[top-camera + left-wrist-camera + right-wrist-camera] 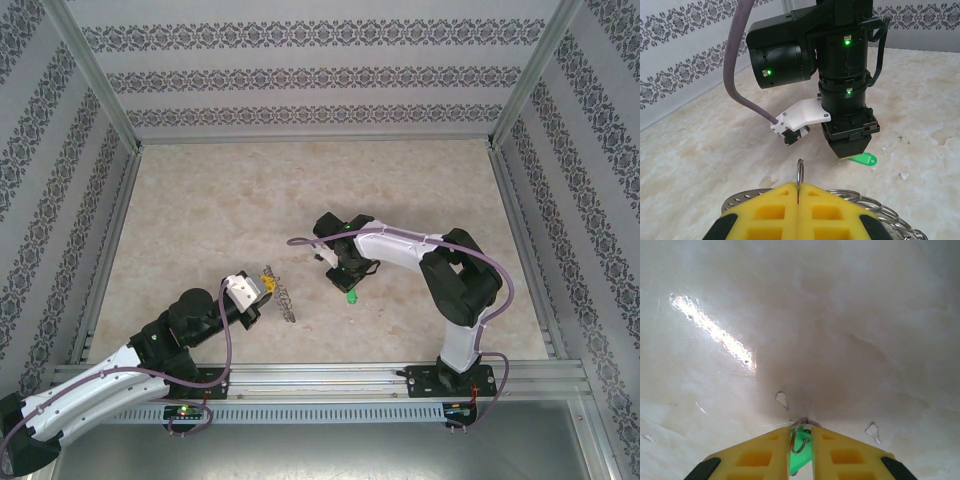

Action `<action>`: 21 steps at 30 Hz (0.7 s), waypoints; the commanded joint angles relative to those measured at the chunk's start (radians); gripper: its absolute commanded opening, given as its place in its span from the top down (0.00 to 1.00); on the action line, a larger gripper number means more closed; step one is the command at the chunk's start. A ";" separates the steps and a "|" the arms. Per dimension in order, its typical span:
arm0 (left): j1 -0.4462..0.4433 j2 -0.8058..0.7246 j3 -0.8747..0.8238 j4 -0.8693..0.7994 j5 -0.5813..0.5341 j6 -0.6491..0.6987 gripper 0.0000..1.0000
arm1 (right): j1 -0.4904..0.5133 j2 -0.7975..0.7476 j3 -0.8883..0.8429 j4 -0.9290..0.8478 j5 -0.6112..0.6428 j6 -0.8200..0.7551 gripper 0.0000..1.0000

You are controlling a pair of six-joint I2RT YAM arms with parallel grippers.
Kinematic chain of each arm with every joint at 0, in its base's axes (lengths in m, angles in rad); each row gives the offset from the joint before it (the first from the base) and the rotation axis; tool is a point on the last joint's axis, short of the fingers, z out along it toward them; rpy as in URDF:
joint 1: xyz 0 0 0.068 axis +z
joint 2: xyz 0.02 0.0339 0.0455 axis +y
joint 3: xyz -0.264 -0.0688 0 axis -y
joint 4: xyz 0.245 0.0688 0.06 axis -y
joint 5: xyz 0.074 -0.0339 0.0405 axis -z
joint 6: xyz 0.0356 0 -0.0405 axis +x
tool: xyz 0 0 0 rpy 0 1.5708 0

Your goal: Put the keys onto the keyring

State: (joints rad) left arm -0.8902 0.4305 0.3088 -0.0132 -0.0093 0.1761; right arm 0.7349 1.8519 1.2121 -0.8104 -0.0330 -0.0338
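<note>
Looking down from the overhead camera, a pale marbled worktop [300, 190] sits inside patterned walls [320, 75]. Lower left of centre, the yellow left fingers [260, 290] are clenched on the keyring [284, 300], which reads as a dark wiry coil just to their right. Right of centre, the right fingers [348, 286] point downward with the key [352, 296], a tiny bright green speck, at their tips. Ring and key are near each other but apart, with bare worktop between them. Seen from the left wrist, the left fingers [787, 195] at the bottom edge are pressed together on a thin loop of the keyring [800, 172], which stands edge-on between their tips. More silvery coils fan out at lower right. In the middle of that frame the right arm's black wrist hangs low over the worktop, and the green key [863, 159] pokes out beneath it toward the right. Seen from the right wrist, the right fingers [772, 450] at the bottom edge are still part open around the green key [800, 445], with a small wire loop [800, 432] at its head showing just past the tips. Judging from this, only the ring is picked up, and the key is not yet on the ring. Picking up the key, bringing them together and threading remain. Whether other keys already hang among the coils cannot be told.
</note>
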 commanded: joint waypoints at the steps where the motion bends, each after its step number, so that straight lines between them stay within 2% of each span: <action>1: -0.012 -0.015 -0.002 0.055 -0.014 0.010 1.00 | -0.011 -0.003 -0.017 -0.004 -0.006 -0.008 0.82; 5: -0.012 -0.016 -0.002 0.054 -0.015 0.009 1.00 | -0.012 -0.008 -0.017 0.002 0.002 -0.008 0.86; 11: -0.012 -0.025 -0.002 0.051 -0.017 0.011 1.00 | -0.016 -0.003 -0.017 0.001 -0.004 -0.011 0.86; 18: -0.012 -0.024 -0.001 0.047 -0.018 0.011 1.00 | -0.019 -0.025 -0.022 -0.001 -0.012 -0.021 0.98; 21: -0.012 -0.024 0.000 0.045 -0.017 0.008 1.00 | -0.014 -0.106 -0.056 0.031 -0.059 -0.054 1.00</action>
State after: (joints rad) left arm -0.8902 0.4194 0.3084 -0.0135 -0.0124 0.1761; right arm 0.7280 1.8286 1.1843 -0.7876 -0.0483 -0.0532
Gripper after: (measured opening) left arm 0.060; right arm 0.046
